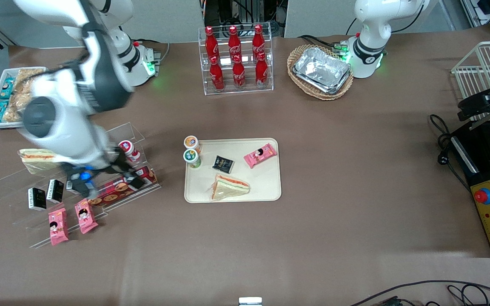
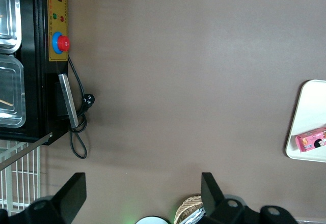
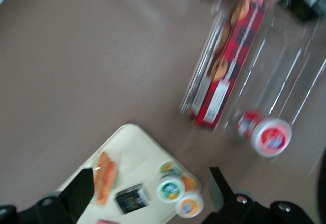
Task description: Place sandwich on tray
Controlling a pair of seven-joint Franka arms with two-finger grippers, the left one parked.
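The sandwich (image 1: 230,187), a clear-wrapped wedge with thick orange layers, lies on the cream tray (image 1: 263,182), on the part of it nearest the front camera. It also shows in the right wrist view (image 3: 104,175) on the tray (image 3: 133,143). My right gripper (image 1: 122,172) hangs above the clear acrylic rack (image 1: 58,204) toward the working arm's end of the table, well apart from the tray. In the wrist view the gripper (image 3: 150,183) is open and empty, its fingers (image 3: 81,191) spread wide.
On the tray lie two small cups (image 1: 192,151), a black packet (image 1: 223,163) and a pink snack packet (image 1: 260,154). The rack holds a paler sandwich (image 1: 36,157), a red cookie box (image 1: 119,189), pink packets (image 1: 58,225) and a red-white cup (image 1: 128,149). A cola bottle stand (image 1: 236,59) and foil trays in a basket (image 1: 321,70) stand farther back.
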